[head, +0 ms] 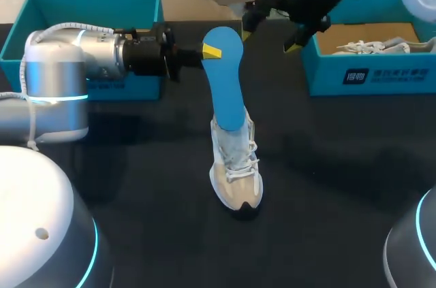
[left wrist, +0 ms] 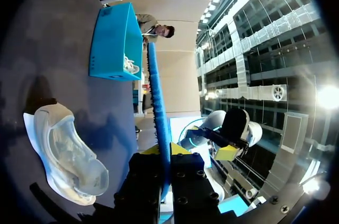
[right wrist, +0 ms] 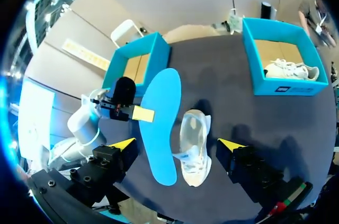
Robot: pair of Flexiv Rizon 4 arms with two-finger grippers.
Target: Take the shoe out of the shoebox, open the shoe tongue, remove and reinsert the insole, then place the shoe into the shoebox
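Left gripper (head: pixel 212 50): fingers pinch the flat blue foam insole (head: pixel 227 77) near its far end. The left wrist view shows it edge-on, clamped between both yellow tips; the head view hides one finger behind the foam. The insole stands steeply over the middle of the dark table (head: pixel 327 186). Its near end overlaps the collar of the white and beige lace-up sneaker (head: pixel 236 169) — contact cannot be told. The sneaker sits upright, toe nearest.

Right gripper (right wrist: pixel 177 144): fingers spread wide, nothing between them. It hangs above the far side, with the insole and sneaker both ahead of it.

Teal cardboard shoebox (head: pixel 88 9) far left, partly hidden by the left arm. Second teal shoebox (head: pixel 371 70) far right holds another white sneaker (head: pixel 375 46) — cut off in the head view, whole from the right wrist.
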